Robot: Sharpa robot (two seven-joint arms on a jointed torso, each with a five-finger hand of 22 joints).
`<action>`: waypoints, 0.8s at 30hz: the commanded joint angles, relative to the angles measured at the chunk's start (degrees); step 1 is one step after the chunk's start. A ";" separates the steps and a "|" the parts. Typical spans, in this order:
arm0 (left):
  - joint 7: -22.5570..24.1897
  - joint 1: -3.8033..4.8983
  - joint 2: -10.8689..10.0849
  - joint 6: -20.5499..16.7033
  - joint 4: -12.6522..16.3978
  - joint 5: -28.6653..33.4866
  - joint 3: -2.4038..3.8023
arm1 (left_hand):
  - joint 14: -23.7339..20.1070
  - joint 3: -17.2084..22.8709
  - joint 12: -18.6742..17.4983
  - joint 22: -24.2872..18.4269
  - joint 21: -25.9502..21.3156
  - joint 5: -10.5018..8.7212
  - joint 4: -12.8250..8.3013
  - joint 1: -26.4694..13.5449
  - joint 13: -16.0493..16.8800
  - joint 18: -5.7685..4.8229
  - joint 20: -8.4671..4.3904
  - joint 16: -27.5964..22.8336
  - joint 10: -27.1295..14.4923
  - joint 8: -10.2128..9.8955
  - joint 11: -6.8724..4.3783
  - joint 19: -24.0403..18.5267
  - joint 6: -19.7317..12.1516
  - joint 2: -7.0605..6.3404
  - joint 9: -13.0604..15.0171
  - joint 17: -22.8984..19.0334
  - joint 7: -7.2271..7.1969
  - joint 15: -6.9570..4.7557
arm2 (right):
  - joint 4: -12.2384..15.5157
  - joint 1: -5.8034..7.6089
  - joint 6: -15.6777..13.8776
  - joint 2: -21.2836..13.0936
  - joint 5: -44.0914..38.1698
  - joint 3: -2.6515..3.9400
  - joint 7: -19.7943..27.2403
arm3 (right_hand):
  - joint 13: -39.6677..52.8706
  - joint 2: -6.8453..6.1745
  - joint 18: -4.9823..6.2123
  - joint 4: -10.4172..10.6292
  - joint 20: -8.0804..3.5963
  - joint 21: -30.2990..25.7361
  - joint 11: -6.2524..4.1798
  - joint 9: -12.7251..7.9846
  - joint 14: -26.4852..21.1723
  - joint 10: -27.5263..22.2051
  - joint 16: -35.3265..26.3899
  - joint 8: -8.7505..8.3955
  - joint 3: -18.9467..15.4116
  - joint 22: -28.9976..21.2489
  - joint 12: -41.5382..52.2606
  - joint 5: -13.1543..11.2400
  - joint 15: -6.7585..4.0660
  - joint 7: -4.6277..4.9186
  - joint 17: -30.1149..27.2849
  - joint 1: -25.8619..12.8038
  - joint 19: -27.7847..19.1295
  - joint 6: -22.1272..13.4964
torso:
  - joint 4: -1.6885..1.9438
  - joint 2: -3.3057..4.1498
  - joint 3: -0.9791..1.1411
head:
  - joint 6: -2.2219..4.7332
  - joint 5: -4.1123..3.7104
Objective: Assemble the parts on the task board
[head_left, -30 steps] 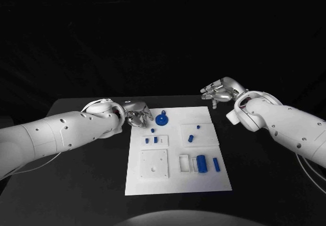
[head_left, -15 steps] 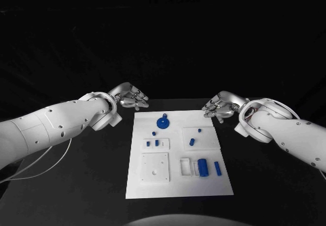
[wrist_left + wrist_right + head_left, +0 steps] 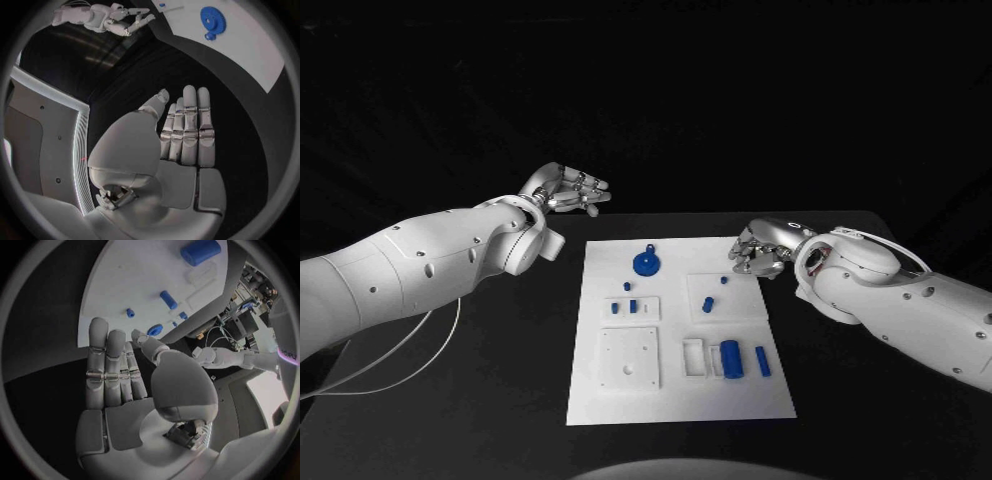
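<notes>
On matte black table point(image 3: 473, 400), flat white task board point(image 3: 675, 390), toothed blue gear point(image 3: 648, 263)

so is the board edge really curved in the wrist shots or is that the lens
Lens: in the head view the task board has straight edges; in the left wrist view and right wrist view the fisheye bends them, behind the left hand and right hand.
</notes>
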 commanded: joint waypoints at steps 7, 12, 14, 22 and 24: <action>3.04 0.11 0.19 -3.54 1.94 4.60 0.07 | 0.67 0.18 -0.34 0.50 0.11 0.43 -0.78 0.16 -0.06 -0.39 -0.12 -0.91 -0.10 -0.03 0.04 0.26 0.49 0.84 0.08 1.07 -0.06 0.11 | -0.83 -0.70 -1.09 1.45 -5.98 -1.44 -2.36 | -0.09 -1.65 0.15 1.08 -0.47 0.73 -0.11 -0.02 0.38 0.04 0.06 -0.15 1.73 -1.10 -0.18 0.39 -0.04 0.15 0.08 0.36 2.28 0.41 | 0.06 0.05 0.06 | -0.29 0.05; 3.05 0.10 0.20 -3.68 2.60 5.15 0.07 | 0.69 0.16 -0.40 1.04 0.02 0.49 -1.12 -0.18 -0.06 -0.37 -0.08 -1.32 -0.22 -0.12 0.09 0.13 -0.04 1.00 0.04 1.63 0.06 0.15 | -1.25 -1.12 -0.80 2.12 -5.74 -1.62 -1.77 | -0.08 -2.00 0.15 1.11 -0.49 0.80 -0.04 -0.04 0.31 -0.13 0.00 -0.16 1.71 -1.31 -0.18 0.90 -0.04 0.22 0.07 0.27 2.26 0.17 | -0.06 0.03 0.06 | -0.38 0.16; 3.10 0.10 0.22 -3.77 2.80 5.77 0.07 | 0.61 0.26 -0.44 1.14 0.02 0.63 -1.42 0.03 -0.06 -0.33 -0.07 -1.48 -0.37 -0.03 0.18 0.09 -0.45 0.89 0.07 1.69 0.20 0.18 | -1.38 -1.33 -0.52 2.38 -5.62 -1.66 -1.46 | -0.09 -2.10 0.17 0.97 -0.50 0.83 -0.01 -0.04 0.29 -0.22 -0.01 -0.16 1.75 -1.37 -0.19 1.24 -0.04 0.26 0.08 0.43 2.26 0.04 | -0.03 0.03 0.05 | -0.52 0.23; 3.13 0.10 0.25 -3.82 2.82 7.77 0.07 | 0.70 0.37 -0.41 2.26 0.11 0.76 -2.10 0.00 -0.06 -0.22 -0.04 -1.91 -0.61 -0.05 0.26 -0.19 -0.66 0.99 0.07 2.13 0.29 0.20 | -1.60 -1.77 0.13 3.06 -5.44 -1.71 -0.90 | -0.08 -2.38 0.19 0.62 -0.52 0.94 0.06 -0.03 0.22 -0.30 0.01 -0.14 2.07 -1.51 -0.18 3.74 -0.07 0.36 0.14 0.49 2.22 -0.12 | -0.04 0.01 0.07 | -0.49 0.44; 3.12 0.10 0.25 -3.77 2.74 8.01 0.07 | 0.72 0.36 -0.39 2.49 0.08 0.76 -2.21 -0.06 -0.06 -0.20 -0.02 -2.00 -0.64 -0.04 0.27 -0.23 -0.75 0.98 0.07 2.23 0.31 0.21 | -1.77 -1.80 0.10 3.23 -5.53 -1.71 -0.90 | -0.08 -2.41 0.19 0.50 -0.54 1.12 0.05 -0.02 0.21 -0.25 0.08 -0.14 2.32 -1.48 -0.17 3.78 -0.08 0.34 0.23 0.34 2.19 -0.06 | -0.05 0.01 0.06 | -0.60 0.49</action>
